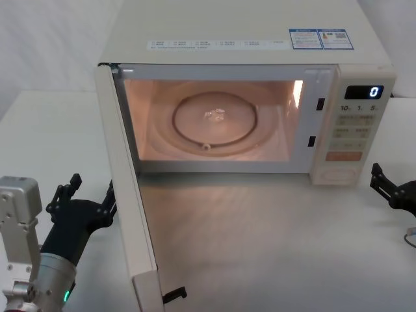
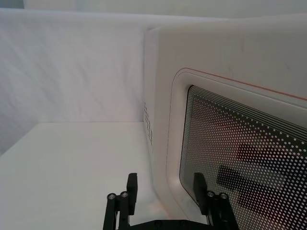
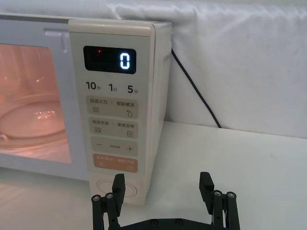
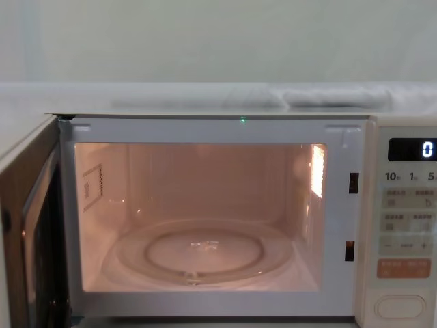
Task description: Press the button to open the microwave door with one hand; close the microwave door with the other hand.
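The microwave door stands swung wide open toward me on its left hinge, and its dotted window faces outward. In the chest view the door stands at the left edge. My left gripper is open just left of the door's outer face, and in its wrist view the left gripper has one finger by the door frame. The cream button sits at the bottom of the control panel. My right gripper is open to the right of the panel. In the right wrist view the right gripper partly covers the button.
The lit cavity holds a glass turntable. A black power cord runs behind the microwave on the right. A thin cable lies on the white table at the right edge. The display reads 0.
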`<act>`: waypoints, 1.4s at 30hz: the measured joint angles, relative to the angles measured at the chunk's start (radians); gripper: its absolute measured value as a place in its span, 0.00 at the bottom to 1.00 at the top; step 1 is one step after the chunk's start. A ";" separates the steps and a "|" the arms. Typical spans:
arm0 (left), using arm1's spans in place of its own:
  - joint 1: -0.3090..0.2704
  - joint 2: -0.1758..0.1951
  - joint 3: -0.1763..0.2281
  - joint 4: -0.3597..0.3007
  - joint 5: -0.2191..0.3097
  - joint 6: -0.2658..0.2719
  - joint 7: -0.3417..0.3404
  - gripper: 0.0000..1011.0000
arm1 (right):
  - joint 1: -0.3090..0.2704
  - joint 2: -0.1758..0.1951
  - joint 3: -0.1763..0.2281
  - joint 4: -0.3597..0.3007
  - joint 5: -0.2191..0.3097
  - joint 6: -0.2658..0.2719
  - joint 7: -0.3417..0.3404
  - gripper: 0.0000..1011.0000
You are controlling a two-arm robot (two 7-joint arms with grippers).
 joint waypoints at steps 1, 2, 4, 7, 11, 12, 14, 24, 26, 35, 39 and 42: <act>0.000 0.000 0.000 0.000 0.000 0.000 0.000 0.76 | 0.000 0.000 0.000 0.000 0.000 0.000 0.000 0.99; 0.000 0.000 0.000 0.000 0.000 0.000 0.000 0.74 | 0.000 0.000 0.000 0.000 0.000 0.000 0.000 0.99; 0.000 0.000 0.000 0.000 0.000 0.000 0.000 0.64 | 0.000 0.000 0.000 0.000 0.000 0.000 0.000 0.99; 0.000 0.000 0.000 0.000 0.000 0.000 0.000 0.58 | 0.000 0.000 0.000 0.000 0.000 0.000 0.000 0.99; 0.000 0.000 0.000 0.000 0.000 0.000 0.000 0.44 | 0.000 0.000 0.000 0.000 0.000 0.000 0.000 0.99; 0.000 0.000 0.000 0.000 0.000 0.000 0.000 0.41 | 0.000 0.000 0.000 0.000 0.000 0.000 0.000 0.99; 0.000 0.000 0.000 0.000 0.000 0.000 0.000 0.38 | 0.000 0.000 0.000 0.000 0.000 0.000 0.000 0.99; 0.000 0.000 0.000 0.000 0.000 0.000 0.000 0.05 | 0.000 0.000 0.000 0.000 0.000 0.000 0.000 0.99; 0.000 0.000 0.000 0.000 0.000 0.000 0.000 0.00 | 0.000 0.000 0.000 0.000 0.000 0.000 0.000 0.99; 0.000 0.000 0.000 0.000 0.000 0.000 0.000 0.00 | 0.000 0.000 0.000 0.000 0.000 0.000 0.000 0.99; 0.000 0.000 0.000 0.000 0.000 0.000 0.000 0.00 | 0.000 0.000 0.000 0.000 0.000 0.000 0.000 0.99; 0.000 0.000 0.000 0.000 0.000 0.000 0.000 0.00 | 0.000 0.000 0.000 0.000 0.000 0.000 0.000 0.99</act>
